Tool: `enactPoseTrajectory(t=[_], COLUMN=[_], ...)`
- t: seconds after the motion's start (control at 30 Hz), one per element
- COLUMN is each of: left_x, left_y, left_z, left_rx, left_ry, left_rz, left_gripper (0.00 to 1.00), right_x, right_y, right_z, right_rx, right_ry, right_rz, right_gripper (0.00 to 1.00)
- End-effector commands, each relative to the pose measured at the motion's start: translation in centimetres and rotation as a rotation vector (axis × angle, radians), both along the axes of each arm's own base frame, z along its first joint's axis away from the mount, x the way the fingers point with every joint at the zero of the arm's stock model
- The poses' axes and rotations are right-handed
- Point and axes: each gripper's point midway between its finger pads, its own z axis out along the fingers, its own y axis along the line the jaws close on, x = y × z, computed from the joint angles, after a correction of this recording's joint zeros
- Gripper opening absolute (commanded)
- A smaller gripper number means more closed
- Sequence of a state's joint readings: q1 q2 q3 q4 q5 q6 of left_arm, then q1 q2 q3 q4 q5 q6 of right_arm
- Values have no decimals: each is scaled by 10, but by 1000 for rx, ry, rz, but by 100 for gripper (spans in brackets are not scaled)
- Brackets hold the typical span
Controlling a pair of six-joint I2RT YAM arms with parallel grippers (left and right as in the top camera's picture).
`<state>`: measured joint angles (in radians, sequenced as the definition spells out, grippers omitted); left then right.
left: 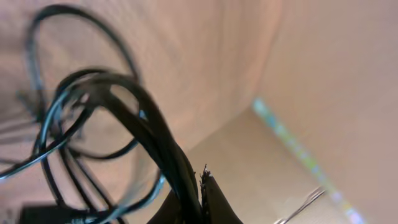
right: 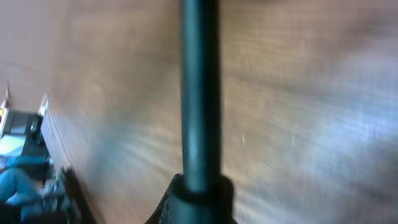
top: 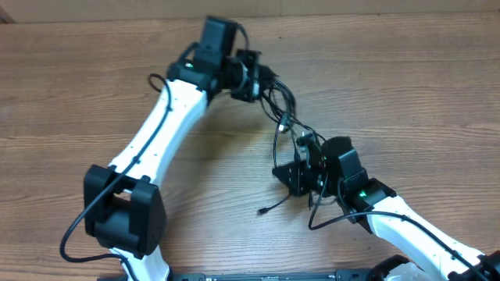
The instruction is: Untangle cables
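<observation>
Wood-grain table point(top: 391, 78) spreads under both my arms. My left gripper point(top: 258, 78) is pinched tight on the cables point(top: 285, 117), whose tangle hangs just beside it. My right gripper point(top: 303, 156), near it, is clamped on one strand. I judge a slow, gentle pull apart works best, easing off if knots tighten.

Black cables point(top: 283, 103), brown wood-grain table point(top: 70, 86), white arms point(top: 168, 117) with black joints
</observation>
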<state>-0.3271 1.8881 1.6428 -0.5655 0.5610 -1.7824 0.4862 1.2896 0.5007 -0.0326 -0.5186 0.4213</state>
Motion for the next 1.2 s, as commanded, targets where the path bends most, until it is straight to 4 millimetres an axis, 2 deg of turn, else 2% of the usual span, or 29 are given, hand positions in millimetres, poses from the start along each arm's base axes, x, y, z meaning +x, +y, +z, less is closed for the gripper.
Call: enactPoseTrajectory(t=[0.0,0.2,0.37,0.47,0.67,0.9,1.03,1.1,1.17], left_x=[36,50,42,29,15,6,2,0,-2], left_y=[60,101,110,105,87,62,50,46,41], left_z=[25,24,13,3,-6,-7,-11,-12,-12], left_rx=[55,105,162,196,258,308,376,406,415], left_ry=[-89,-132,-113,-76,-82,-140,-163,-180,-195], left_rz=[198,242,203,155,70,-33,-41,-55,-79], left_gripper=[4,4,4,4,4,5,10,10,10], right_x=[-16,-16,-15,-12,-10,-9,-10,-11,-12], right_y=[4,4,5,8,26,29,28,28,27], right_z=[-5,-4,-2,3,34,40,39,37,36], right_rx=[18,22,33,53,181,202,199,195,192], right_ry=[56,60,64,38,-58,-79,-73,-65,-58], right_rz=[49,48,39,47,138,155,154,153,153], right_gripper=[4,4,4,4,5,7,9,13,25])
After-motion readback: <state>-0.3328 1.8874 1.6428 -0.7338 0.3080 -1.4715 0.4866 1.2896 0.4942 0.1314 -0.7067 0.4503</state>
